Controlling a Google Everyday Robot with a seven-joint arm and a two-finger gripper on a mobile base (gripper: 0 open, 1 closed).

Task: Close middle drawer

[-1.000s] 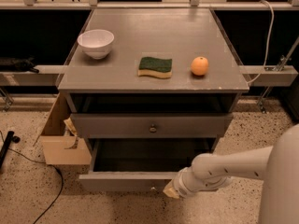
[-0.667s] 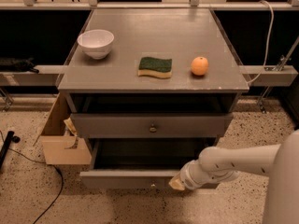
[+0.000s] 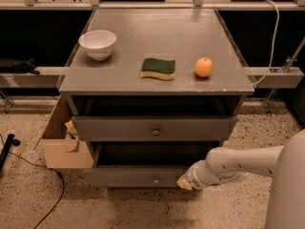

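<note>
— What stands left of the cabinet [image 3: 157,37]?
— A cardboard box [image 3: 64,152]. Right of it the middle drawer [image 3: 128,177] juts out, partly open.
— And the gripper [image 3: 185,181]?
— It sits against the front's right end, likely to push it in (the gripper is closed). A second ago the drawer stuck out farther.

The tabletop [image 3: 152,23] carries a white bowl [image 3: 97,43] at left, a green sponge [image 3: 158,68] in the middle, and an orange [image 3: 203,67] near its right. An open cardboard box [image 3: 64,151] sits low at the left. The gripper [image 3: 184,182] is low, front right.
</note>
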